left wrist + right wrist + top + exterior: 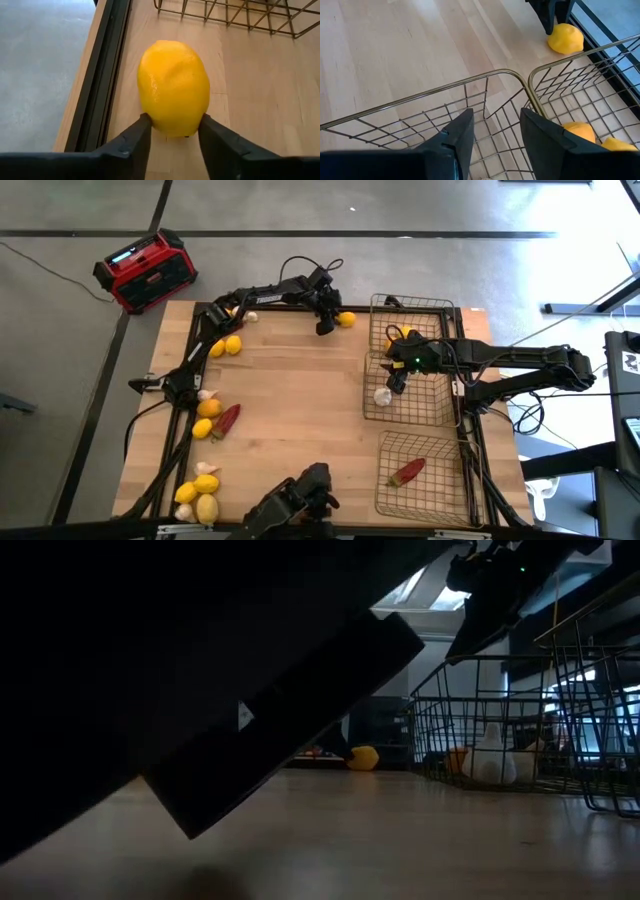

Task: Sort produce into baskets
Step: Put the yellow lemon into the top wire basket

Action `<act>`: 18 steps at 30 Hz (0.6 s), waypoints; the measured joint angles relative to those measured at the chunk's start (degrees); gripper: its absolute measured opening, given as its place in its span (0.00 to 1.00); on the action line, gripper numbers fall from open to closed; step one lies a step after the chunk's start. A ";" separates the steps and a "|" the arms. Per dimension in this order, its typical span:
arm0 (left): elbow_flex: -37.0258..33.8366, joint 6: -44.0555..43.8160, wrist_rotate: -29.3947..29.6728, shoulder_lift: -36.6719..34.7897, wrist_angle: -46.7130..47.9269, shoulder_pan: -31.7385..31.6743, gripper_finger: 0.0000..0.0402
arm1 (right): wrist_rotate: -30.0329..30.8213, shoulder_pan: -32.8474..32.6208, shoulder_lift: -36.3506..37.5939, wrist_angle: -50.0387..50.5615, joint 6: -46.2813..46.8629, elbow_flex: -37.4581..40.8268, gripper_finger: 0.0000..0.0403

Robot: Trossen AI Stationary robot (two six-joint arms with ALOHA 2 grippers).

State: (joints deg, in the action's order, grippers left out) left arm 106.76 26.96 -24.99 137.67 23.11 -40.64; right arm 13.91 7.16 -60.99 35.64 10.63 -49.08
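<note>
Lemons [222,347], garlic and chili [228,417] mostly remain on my counter [300,410]; left gripper [172,134] jaws clamp one lemon [173,86], right gripper [492,131] jaws gape empty above baskets [440,395].

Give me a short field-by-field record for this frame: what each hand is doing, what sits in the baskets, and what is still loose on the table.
left hand: fingers against both sides of a round yellow lemon on the wooden table, near the far edge
right hand: empty, fingers apart, over the middle wire-mesh basket
far wire-mesh basket: orange-yellow fruit inside
middle basket contents: white garlic bulb
near wire-mesh basket: one dark red chili pepper
loose produce: lemons, garlic bulbs and a red chili along the table's left side
</note>
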 joint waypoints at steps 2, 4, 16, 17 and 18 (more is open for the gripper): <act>0.00 0.02 0.02 0.00 -0.13 0.00 0.31 | 0.00 0.00 0.00 -0.02 0.00 0.00 0.39; 0.00 0.02 0.00 0.00 -0.17 0.00 0.29 | 0.00 0.00 0.00 0.00 0.00 0.00 0.39; -0.01 0.28 4.11 -1.49 5.24 -0.11 0.28 | -0.02 0.00 0.00 0.01 -0.02 0.00 0.39; -0.02 0.35 4.50 -1.73 6.15 -0.13 0.28 | -0.02 0.00 0.00 0.02 -0.02 0.00 0.39; -0.02 0.48 4.72 -2.12 7.28 -0.13 0.28 | -0.02 0.00 0.00 0.02 -0.02 0.00 0.39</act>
State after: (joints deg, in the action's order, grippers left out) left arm 106.74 27.44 -20.28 135.54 30.39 -40.77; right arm 13.89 7.16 -60.99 35.66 10.61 -49.08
